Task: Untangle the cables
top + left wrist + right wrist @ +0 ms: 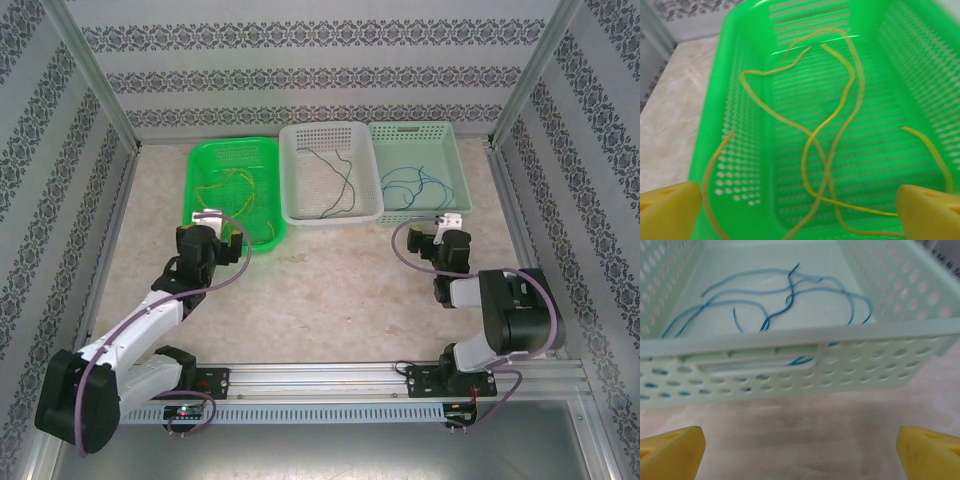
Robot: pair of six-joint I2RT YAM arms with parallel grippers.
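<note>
Thin yellow cables (830,125) lie looped and crossing over one another in the bright green basket (735,75). My left gripper (800,215) hovers over that basket's near end, open, with nothing between its yellow fingertips (667,210). Blue cables (785,295) lie tangled in the pale green basket (790,365). My right gripper (800,455) stands open just in front of that basket's near wall, above the bare table, holding nothing. From above, the left gripper (215,228) is at the green basket (235,150) and the right gripper (450,225) is at the pale green basket (455,180).
A white basket (330,135) stands between the two others with a thin dark greenish cable (338,180) in it. The three baskets sit in a row at the back of the beige table (330,290). Patterned walls close in the sides and back.
</note>
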